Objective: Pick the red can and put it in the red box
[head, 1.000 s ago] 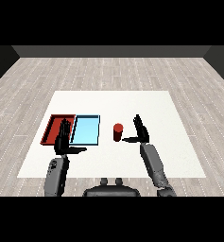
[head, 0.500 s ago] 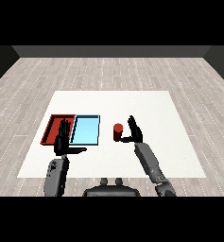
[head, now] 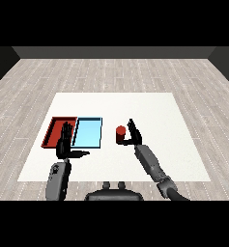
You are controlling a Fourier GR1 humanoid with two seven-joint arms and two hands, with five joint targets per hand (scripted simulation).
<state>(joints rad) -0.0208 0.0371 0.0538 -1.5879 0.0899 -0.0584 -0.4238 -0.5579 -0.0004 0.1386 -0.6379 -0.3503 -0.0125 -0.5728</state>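
While closing in: right hand [head: 132, 132] has moved left, fingers open beside the red can [head: 120, 135]
Can: upright, right of the light blue tray [head: 87, 132], ungrasped
Left hand [head: 65, 144]: open, near the red tray [head: 54, 130]

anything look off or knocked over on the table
Nothing stands out. The red can stands upright on the white table, right of the light blue tray and red tray, which lie side by side, squared up.

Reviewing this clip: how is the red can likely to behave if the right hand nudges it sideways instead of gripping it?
The red can stands upright and looks tall and narrow, so it could well tip over. Once toppled, its round body would likely roll. The right hand is open beside it.
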